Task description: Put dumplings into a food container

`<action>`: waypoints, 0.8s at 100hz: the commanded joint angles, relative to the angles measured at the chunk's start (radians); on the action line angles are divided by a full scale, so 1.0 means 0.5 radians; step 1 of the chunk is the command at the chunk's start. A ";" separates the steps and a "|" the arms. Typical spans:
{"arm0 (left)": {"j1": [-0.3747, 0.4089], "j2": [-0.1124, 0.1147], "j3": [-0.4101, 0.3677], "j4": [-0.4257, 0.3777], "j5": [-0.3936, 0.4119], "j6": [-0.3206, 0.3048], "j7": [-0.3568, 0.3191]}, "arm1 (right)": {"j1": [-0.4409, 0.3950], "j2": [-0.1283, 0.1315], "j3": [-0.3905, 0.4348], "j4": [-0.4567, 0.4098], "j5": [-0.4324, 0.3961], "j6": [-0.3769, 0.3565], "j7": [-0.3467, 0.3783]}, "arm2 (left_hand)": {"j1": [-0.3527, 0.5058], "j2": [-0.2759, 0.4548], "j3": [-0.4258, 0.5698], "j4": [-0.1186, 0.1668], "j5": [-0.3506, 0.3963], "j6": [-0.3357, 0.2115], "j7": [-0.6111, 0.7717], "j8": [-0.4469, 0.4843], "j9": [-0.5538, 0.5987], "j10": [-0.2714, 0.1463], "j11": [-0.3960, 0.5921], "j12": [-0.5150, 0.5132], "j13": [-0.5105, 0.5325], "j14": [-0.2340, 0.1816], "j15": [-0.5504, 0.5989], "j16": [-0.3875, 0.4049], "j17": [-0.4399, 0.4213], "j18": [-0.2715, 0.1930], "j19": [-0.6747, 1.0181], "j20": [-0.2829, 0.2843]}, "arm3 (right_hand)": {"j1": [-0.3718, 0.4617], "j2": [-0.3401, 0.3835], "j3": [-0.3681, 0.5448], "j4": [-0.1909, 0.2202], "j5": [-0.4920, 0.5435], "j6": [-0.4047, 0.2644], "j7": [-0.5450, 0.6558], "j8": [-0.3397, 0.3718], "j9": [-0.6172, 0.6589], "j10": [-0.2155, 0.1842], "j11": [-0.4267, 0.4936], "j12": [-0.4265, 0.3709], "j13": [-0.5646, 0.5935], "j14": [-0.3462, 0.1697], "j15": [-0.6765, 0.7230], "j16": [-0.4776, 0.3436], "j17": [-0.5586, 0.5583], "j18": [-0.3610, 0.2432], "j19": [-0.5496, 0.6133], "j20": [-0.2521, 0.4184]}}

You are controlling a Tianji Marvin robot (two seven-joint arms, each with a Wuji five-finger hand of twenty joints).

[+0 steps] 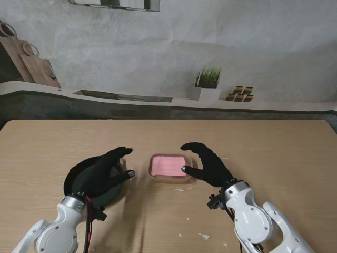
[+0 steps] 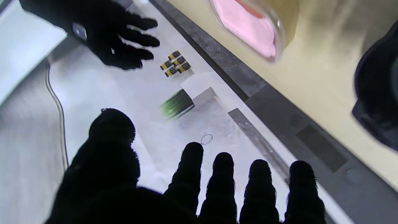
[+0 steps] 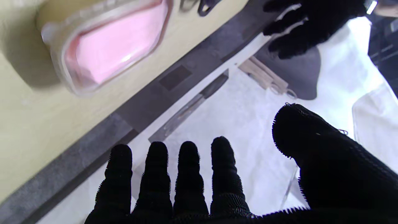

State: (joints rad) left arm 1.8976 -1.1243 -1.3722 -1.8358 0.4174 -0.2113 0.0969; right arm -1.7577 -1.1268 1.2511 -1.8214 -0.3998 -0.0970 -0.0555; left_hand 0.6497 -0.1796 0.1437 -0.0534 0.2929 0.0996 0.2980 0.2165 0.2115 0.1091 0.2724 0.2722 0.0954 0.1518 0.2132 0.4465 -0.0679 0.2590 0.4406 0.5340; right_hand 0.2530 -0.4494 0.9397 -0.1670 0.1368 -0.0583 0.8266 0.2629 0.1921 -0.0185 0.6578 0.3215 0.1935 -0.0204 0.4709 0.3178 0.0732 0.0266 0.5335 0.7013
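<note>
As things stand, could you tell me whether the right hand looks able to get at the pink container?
Probably yes. The right hand is open right beside the pink container, its thumb near the rim, with nothing between them. The left hand is over the black pan, clear of that path.

- The left hand [image 1: 101,171] covers most of the black pan [image 1: 71,179]; whatever lies on it is hidden.
- White bits [image 1: 204,236] at the table's 5 o'clock are too small to identify.
- The left wrist view crops the container [image 2: 248,26].
</note>
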 commanded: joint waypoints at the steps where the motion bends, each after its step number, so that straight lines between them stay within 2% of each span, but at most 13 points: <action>1: 0.087 -0.008 -0.007 0.005 0.094 -0.020 0.006 | -0.131 0.003 -0.014 -0.036 0.023 -0.023 0.033 | 0.024 0.042 -0.028 0.067 0.018 0.026 -0.013 -0.011 -0.013 0.016 0.102 0.073 -0.016 0.009 0.085 0.048 -0.014 0.015 0.131 -0.001 | -0.102 0.081 -0.028 0.016 0.023 -0.013 -0.018 -0.034 -0.024 -0.019 0.059 0.020 0.031 -0.033 -0.032 -0.021 0.004 0.005 -0.072 -0.024; 8: 0.136 -0.018 -0.026 0.017 0.069 -0.064 0.051 | -0.226 -0.002 -0.007 -0.067 0.005 -0.050 -0.012 | 0.025 0.030 -0.020 0.067 0.040 0.039 0.003 -0.002 0.010 0.017 0.146 0.103 0.007 0.017 0.132 0.064 -0.016 0.033 0.197 0.018 | -0.112 0.087 -0.034 0.016 0.049 -0.046 -0.031 -0.040 -0.023 -0.012 0.074 0.025 0.037 -0.013 -0.040 -0.024 0.002 0.017 -0.097 -0.020; 13: 0.159 -0.023 -0.028 0.024 0.046 -0.074 0.067 | -0.276 -0.013 -0.016 -0.078 -0.014 -0.047 -0.087 | 0.040 0.010 -0.011 0.069 0.051 0.054 0.006 0.000 0.020 0.018 0.148 0.104 0.004 0.017 0.140 0.064 -0.019 0.038 0.204 0.015 | -0.090 0.049 -0.016 0.018 0.122 -0.112 -0.049 -0.043 -0.028 0.009 0.126 0.045 0.059 0.014 -0.036 -0.022 0.019 0.042 -0.129 -0.002; 19: 0.164 -0.025 -0.017 0.041 0.053 -0.075 0.083 | -0.326 -0.018 -0.022 -0.088 -0.021 -0.041 -0.119 | 0.050 -0.006 -0.001 0.071 0.064 0.070 0.007 0.000 0.020 0.027 0.144 0.103 0.000 0.022 0.146 0.060 -0.024 0.039 0.202 0.005 | -0.088 0.037 -0.002 0.015 0.150 -0.207 -0.097 -0.055 -0.034 0.018 0.098 0.027 0.034 0.024 -0.044 -0.023 -0.009 0.036 -0.156 0.021; 25: 0.159 -0.018 -0.011 0.060 0.070 -0.067 0.060 | -0.351 -0.025 -0.036 -0.081 -0.021 -0.041 -0.162 | 0.030 -0.002 0.019 0.070 0.053 0.065 -0.008 -0.005 0.000 0.021 0.123 0.088 -0.019 0.010 0.134 0.033 -0.029 0.037 0.146 -0.047 | -0.081 0.031 -0.015 0.012 0.155 -0.254 -0.110 -0.056 -0.032 0.015 0.071 0.014 0.023 0.029 -0.041 -0.021 -0.027 0.031 -0.164 0.037; 33: 0.143 -0.021 0.016 0.093 0.060 -0.040 0.068 | -0.339 -0.041 -0.069 -0.038 -0.041 -0.044 -0.247 | 0.031 -0.022 0.038 0.071 0.058 0.072 -0.007 -0.004 -0.010 0.020 0.110 0.074 -0.026 0.004 0.108 0.007 -0.034 0.040 0.099 -0.076 | -0.051 -0.024 0.002 0.012 0.198 -0.258 -0.118 -0.050 -0.034 0.026 0.123 0.037 0.038 0.046 -0.022 -0.013 -0.015 0.051 -0.171 0.061; 40: 0.143 -0.019 0.028 0.113 0.017 -0.027 0.042 | -0.324 -0.039 -0.076 -0.009 -0.035 -0.053 -0.231 | 0.029 -0.035 0.081 0.069 0.042 0.065 -0.017 -0.007 -0.019 0.016 0.069 0.040 -0.040 -0.006 0.043 -0.027 -0.048 0.026 -0.004 -0.106 | -0.055 0.008 -0.021 0.011 0.154 -0.265 -0.134 -0.048 -0.030 0.014 0.039 -0.003 -0.004 0.026 -0.038 -0.019 -0.059 0.018 -0.191 0.084; 44: 0.141 -0.019 0.032 0.127 0.029 -0.029 0.046 | -0.310 -0.040 -0.085 0.009 -0.036 -0.057 -0.236 | 0.022 -0.038 0.084 0.067 0.050 0.072 -0.014 -0.006 -0.016 0.023 0.068 0.039 -0.039 -0.002 0.044 -0.021 -0.049 0.036 -0.009 -0.096 | -0.051 0.008 -0.028 0.013 0.155 -0.269 -0.131 -0.045 -0.027 0.015 0.032 -0.006 0.000 0.030 -0.033 -0.018 -0.058 0.020 -0.190 0.092; 49: 0.142 -0.019 0.031 0.134 0.045 -0.031 0.055 | -0.293 -0.044 -0.100 0.025 -0.038 -0.048 -0.250 | 0.008 -0.043 0.106 0.063 0.053 0.077 -0.014 -0.006 -0.017 0.023 0.074 0.041 -0.043 -0.001 0.049 0.003 -0.051 0.037 -0.013 -0.031 | -0.050 0.002 -0.031 0.015 0.159 -0.267 -0.127 -0.043 -0.024 0.022 0.038 -0.002 0.006 0.037 -0.025 -0.015 -0.052 0.025 -0.189 0.098; 80: 0.168 -0.022 0.023 0.120 0.055 -0.051 0.080 | -0.256 -0.047 -0.140 0.047 -0.014 -0.017 -0.248 | 0.002 -0.070 0.140 0.064 0.065 0.065 -0.009 -0.004 -0.015 0.027 0.084 0.043 -0.038 0.002 0.043 0.005 -0.058 0.043 -0.077 -0.005 | -0.048 0.012 -0.040 0.023 0.130 -0.269 -0.121 -0.037 -0.029 0.031 0.044 0.004 -0.013 0.045 -0.004 -0.005 -0.060 0.018 -0.196 0.125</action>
State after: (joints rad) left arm 1.9752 -1.1321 -1.3627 -1.7692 0.4446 -0.2352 0.1534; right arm -1.8795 -1.1401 1.1845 -1.7929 -0.4086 -0.1085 -0.1890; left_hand 0.6625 -0.2083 0.1965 -0.0534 0.3078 0.1346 0.3018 0.2163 0.2208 0.1108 0.3254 0.3073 0.0960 0.1695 0.2474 0.4470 -0.0829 0.2705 0.4408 0.5082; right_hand 0.2313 -0.4425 0.9344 -0.1670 0.2245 -0.1570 0.7758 0.2516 0.1918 -0.0060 0.6933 0.3272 0.2054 0.0070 0.4660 0.3155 0.0610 0.0513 0.4611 0.7438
